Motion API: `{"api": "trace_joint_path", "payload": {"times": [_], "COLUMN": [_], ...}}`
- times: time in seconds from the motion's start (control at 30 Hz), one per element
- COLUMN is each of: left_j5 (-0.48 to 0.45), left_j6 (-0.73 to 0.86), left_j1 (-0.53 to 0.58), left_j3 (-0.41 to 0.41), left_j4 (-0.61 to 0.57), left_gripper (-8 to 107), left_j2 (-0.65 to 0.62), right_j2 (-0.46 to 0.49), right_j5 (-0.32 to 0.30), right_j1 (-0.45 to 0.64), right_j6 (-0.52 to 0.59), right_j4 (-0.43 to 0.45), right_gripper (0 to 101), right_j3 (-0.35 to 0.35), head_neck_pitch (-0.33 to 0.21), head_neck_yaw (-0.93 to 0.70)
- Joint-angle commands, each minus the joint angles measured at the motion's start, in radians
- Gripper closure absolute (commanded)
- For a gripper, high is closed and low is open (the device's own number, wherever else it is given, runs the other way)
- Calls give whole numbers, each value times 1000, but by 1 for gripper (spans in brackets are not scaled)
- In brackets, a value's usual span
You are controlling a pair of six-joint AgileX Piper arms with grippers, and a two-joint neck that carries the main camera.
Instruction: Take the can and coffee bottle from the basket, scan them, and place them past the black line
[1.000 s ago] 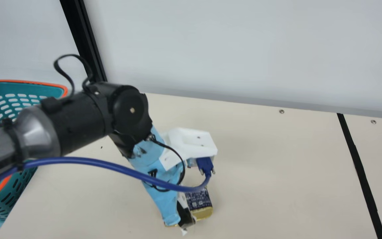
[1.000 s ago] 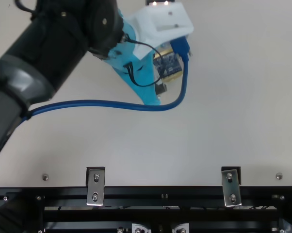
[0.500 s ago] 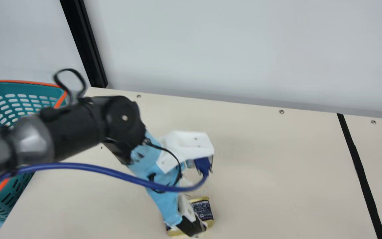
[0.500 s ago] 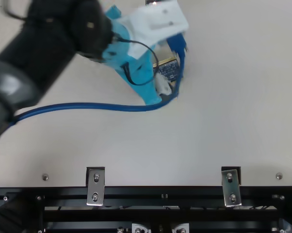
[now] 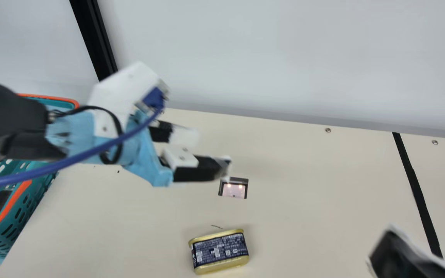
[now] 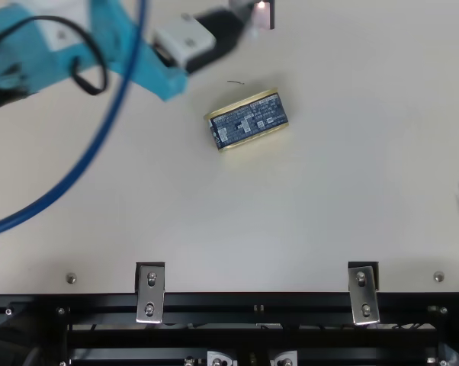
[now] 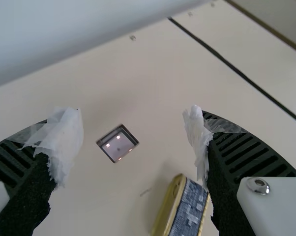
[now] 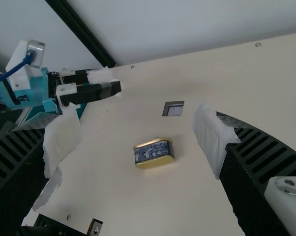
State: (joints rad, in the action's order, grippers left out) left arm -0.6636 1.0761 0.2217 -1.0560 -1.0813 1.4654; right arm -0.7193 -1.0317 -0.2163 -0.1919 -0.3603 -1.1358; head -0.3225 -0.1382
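Gold-rimmed can (image 5: pixel 219 251), on table (image 5: pixel 315 200), apart from left pincer (image 5: pixel 211 152)

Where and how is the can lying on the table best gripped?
Probably from above, at mid-length on the can, fingers closing across its narrower width onto the two gold-rimmed long sides. It lies label up, oblong, with both long sides free, so that shorter span should fit more easily.

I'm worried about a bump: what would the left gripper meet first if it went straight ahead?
The left gripper's way looks free, over the table toward the black line; depth is unclear, so it might meet the table first.
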Motion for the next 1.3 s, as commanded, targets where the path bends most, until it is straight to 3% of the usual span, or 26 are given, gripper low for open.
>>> {"api": "trace_joint_path", "payload": {"times": [0.0, 0.17, 0.33, 0.57, 0.77, 0.9, 1.27], "left_j5": [93, 209, 329, 475, 535, 549, 591], "left_j6": [70, 205, 344, 507, 532, 488, 307], "left_j1": [-23, -41, -44, -47, -79, -113, -173], "left_j3": [68, 177, 284, 426, 545, 621, 810], "left_j4": [-147, -279, -381, -479, -526, -533, -456], "left_gripper": [9, 9, 9, 9, 9, 9, 9], "left_j2": [-64, -169, -281, -464, -631, -732, -925], "right_j2": [-156, -347, -522, -721, -840, -901, -1002], "right_j5": [33, 75, 66, -31, -136, -188, -188], "right_j1": [-91, -223, -300, -338, -356, -388, -516], "right_j6": [25, 52, 125, 346, 549, 696, 1008], "right_j4": [20, 70, 85, 75, 115, 162, 303], "right_gripper": [0, 0, 0, 0, 0, 0, 0], "right_j3": [-36, -128, -232, -361, -446, -477, -461], "head_neck_pitch": [-2, -2, -2, -2, -2, -2, -2], "head_neck_yaw": [16, 16, 16, 16, 16, 16, 16]}}
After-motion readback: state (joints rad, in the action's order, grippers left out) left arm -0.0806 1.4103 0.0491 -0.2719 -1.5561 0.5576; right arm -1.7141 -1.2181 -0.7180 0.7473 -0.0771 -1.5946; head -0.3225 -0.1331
